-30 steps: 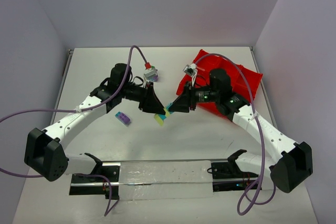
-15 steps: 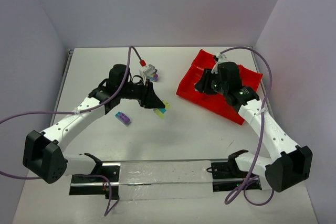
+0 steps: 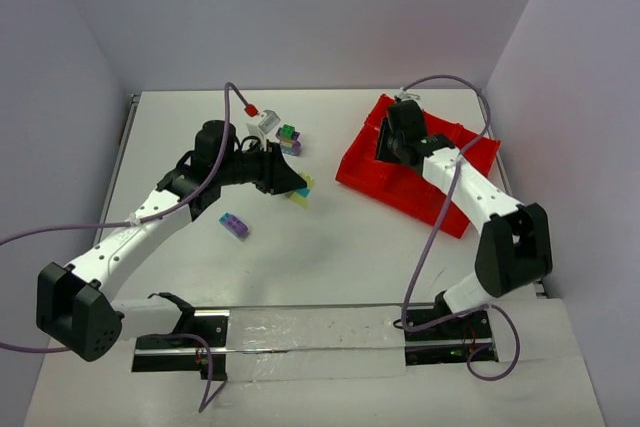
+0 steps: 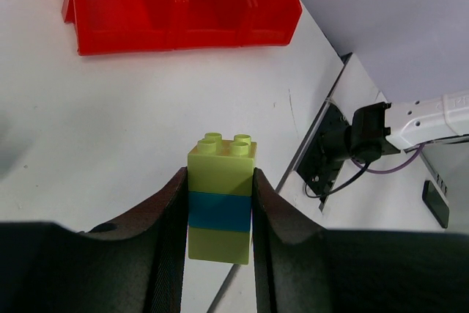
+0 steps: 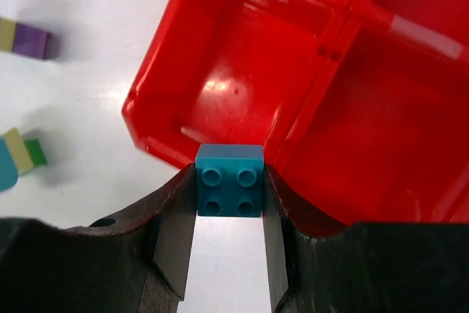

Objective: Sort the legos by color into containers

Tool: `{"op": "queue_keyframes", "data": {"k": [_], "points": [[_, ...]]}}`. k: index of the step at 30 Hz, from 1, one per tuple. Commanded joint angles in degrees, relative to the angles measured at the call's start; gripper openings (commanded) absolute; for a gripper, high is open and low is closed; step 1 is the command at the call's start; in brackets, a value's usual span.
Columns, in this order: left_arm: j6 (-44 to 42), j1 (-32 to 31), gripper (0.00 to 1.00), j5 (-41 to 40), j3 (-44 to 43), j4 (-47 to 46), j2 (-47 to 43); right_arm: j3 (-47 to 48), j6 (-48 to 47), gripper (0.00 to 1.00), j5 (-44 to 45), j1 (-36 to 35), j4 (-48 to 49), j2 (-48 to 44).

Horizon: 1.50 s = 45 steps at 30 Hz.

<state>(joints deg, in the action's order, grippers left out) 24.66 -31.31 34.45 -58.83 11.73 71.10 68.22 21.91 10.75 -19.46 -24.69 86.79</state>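
Tray [image 3: 352,169] sits far right on the table [image 3: 330,257]; a purple brick [image 3: 233,225] lies to its left.

Left wrist: left claw [image 4: 218,175] clenches a yellow-green and teal stack [image 4: 220,210] above the table.

Right wrist: right claw [image 5: 229,174] grasps a teal brick [image 5: 229,190] over the tray's corner compartment [image 5: 234,93].

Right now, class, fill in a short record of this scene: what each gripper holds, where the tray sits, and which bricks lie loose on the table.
left gripper: shut on a stack of bricks, yellow-green, teal, yellow-green
right gripper: shut on a teal brick, at the tray's rim
tray: red, divided, far right of the table
compartments: those seen from the right wrist are empty
loose bricks: purple brick; mixed clump further back
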Motion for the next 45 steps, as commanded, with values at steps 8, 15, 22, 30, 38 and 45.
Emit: {"op": "queue_keyframes", "data": {"k": [8, 15, 22, 30, 38, 45], "points": [[1.22, 0.37, 0.0, -0.22, 0.05, -2.72, -1.31, 12.42, -3.32, 0.57, 1.71, 0.37, 1.4, 12.68], [-1.53, 0.37, 0.0, 1.59, -1.73, -0.56, -0.42, 10.98, -3.86, 0.78, 1.03, 0.25, 1.27, 7.02], [-4.21, 0.46, 0.0, 5.01, -2.7, 0.22, 0.45, 2.45, -8.62, 0.77, -9.93, 0.3, 7.55, -4.46], [-7.65, 0.64, 0.0, 16.59, -3.4, -0.73, 0.53, -12.25, -12.75, 0.75, -48.55, 0.3, 21.5, -23.11], [-9.6, 0.64, 0.0, 24.91, -5.01, -1.13, 1.67, -13.43, -13.63, 0.72, -63.8, 0.18, 19.92, -27.56], [-6.13, 0.64, 0.0, 23.62, -4.63, -6.13, 1.5, -12.42, -13.88, 0.77, -66.67, -1.26, 16.01, -26.56]]}}
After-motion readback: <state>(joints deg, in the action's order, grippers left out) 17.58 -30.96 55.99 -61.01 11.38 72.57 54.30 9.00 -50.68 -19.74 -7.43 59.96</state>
